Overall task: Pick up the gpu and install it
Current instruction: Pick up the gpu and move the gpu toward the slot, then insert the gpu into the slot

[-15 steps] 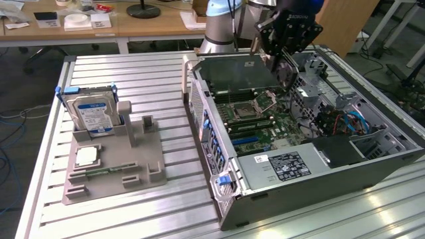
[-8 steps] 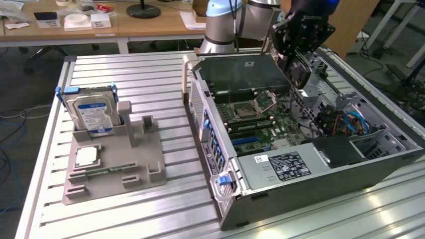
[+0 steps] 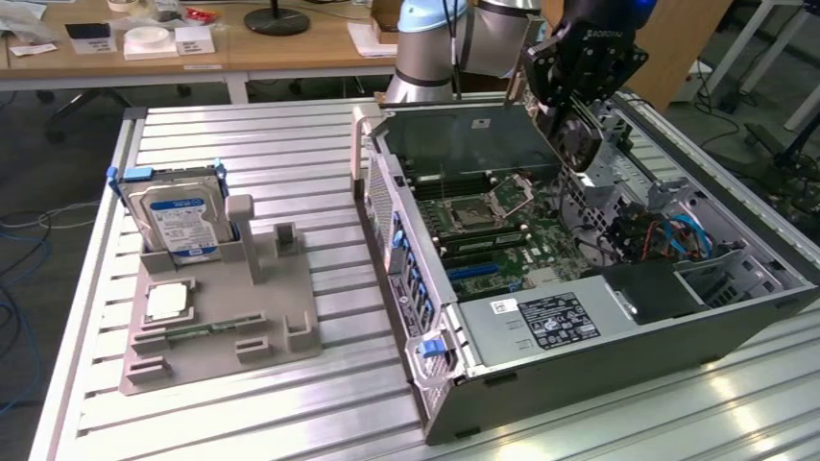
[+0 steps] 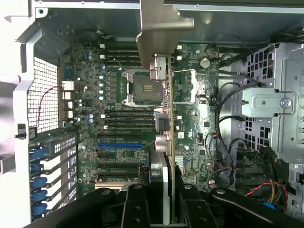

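- The claw (image 3: 583, 91) is clenched on the gpu (image 3: 579, 139), with a finger (image 4: 135, 204) on each flat side of it.
- In the exterior view the gpu hangs at about 1 o'clock, up in the air over the open computer case (image 3: 423, 317). It is not touching the board.
- The card stands on its thin edge, a bit tilted. Its silver bracket (image 4: 161, 28) is at the end far from the claw.
- In the wrist view the card hangs above the green board (image 4: 90, 118), by the square chip socket (image 4: 142, 88). The blue slot (image 4: 119, 146) lies beside the card, not under it, and the card runs across the slot, not along it.
- I think the job right now is lining the card up. To line up well, the card's long edge should run the same way as the slot, held straight and not leaning.
- Slow, small moves are best here. The wires (image 4: 223, 118) are close by, and a bump could bend something.
- The hard drive (image 3: 180, 216) stands in the grey holder (image 3: 218, 327) on the desk (image 3: 256, 134), at 9 o'clock from the case, well apart.
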`<state>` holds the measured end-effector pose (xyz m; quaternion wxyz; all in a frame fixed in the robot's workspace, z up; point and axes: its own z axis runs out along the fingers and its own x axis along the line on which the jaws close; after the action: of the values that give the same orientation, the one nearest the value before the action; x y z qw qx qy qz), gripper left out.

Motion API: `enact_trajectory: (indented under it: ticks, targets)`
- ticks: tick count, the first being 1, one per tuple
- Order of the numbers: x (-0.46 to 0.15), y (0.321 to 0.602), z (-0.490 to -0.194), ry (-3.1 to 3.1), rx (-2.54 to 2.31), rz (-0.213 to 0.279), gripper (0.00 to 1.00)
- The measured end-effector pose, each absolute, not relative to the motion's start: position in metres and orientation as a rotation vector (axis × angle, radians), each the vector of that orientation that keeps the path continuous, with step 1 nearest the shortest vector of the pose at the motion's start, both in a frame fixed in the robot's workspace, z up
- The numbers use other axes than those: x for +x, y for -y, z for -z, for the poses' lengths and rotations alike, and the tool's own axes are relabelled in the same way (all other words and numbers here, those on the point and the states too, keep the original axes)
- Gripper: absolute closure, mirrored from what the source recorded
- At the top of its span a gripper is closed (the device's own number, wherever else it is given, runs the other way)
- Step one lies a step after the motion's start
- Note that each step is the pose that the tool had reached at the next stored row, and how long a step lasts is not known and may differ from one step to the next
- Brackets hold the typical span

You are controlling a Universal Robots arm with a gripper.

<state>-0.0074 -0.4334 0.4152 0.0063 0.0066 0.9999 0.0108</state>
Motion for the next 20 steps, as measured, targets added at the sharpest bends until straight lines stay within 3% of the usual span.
enact_trajectory:
  ticks: [20]
  targets:
    - [-0.0073, 0.4334, -0.4152, -3.123, -0.216, -0.035, 0.72]
